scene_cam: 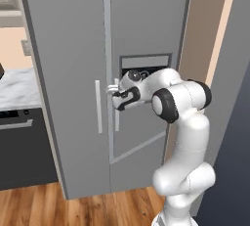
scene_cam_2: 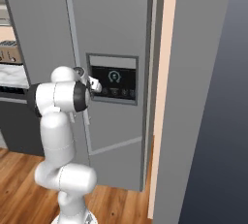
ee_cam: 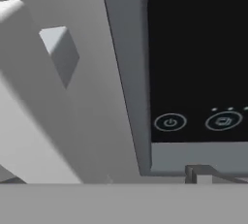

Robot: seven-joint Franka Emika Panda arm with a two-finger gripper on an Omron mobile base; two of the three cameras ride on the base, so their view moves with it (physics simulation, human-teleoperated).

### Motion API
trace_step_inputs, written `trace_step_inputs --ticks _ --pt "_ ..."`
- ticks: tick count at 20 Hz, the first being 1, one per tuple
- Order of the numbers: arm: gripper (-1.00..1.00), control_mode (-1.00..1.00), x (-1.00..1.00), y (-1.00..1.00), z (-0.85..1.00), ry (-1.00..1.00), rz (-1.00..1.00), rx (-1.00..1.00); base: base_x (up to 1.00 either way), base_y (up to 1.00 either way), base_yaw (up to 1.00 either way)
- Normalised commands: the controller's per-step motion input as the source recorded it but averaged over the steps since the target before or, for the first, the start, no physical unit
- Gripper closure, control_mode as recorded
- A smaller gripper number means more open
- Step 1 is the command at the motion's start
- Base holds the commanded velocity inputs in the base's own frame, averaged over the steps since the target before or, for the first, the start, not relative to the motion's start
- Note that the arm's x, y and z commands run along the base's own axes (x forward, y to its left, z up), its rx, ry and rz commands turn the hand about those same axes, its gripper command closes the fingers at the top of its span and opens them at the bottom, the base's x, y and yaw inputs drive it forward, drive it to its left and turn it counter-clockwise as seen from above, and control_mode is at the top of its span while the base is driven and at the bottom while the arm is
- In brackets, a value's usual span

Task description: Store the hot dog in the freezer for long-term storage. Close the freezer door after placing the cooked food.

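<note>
- Left base view: gripper up against the freezer door, at the top end of its vertical bar handle.
- Jaws stand wide apart, nothing held between them; whether a fingertip touches the handle cannot be told.
- Dispenser panel sits just right of the gripper and slightly above it, partly hidden by the wrist.
- Plain door lies left of the gripper; its own handle hangs just left and below.
- Freezer door closed, flush with the plain door.
- Right base view: gripper right at the dispenser panel's left edge.
- Hand view: panel very close ahead, two round lit icons low on its dark face; pale handle bar runs diagonally to the left.
</note>
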Motion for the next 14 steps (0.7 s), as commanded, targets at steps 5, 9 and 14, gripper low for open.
trace_step_inputs --ticks 5,9,14 --pt "-1.0 -1.0 0.54 0.01 0.0 0.05 -0.02 -0.1 0.0 0.0 0.0" --pt "-1.0 -1.0 0.61 0.0 0.0 0.11 -0.02 -0.13 0.0 0.0 0.0" --pt "-1.0 -1.0 0.5 0.0 0.0 0.12 -0.02 -0.1 0.0 0.0 0.0"
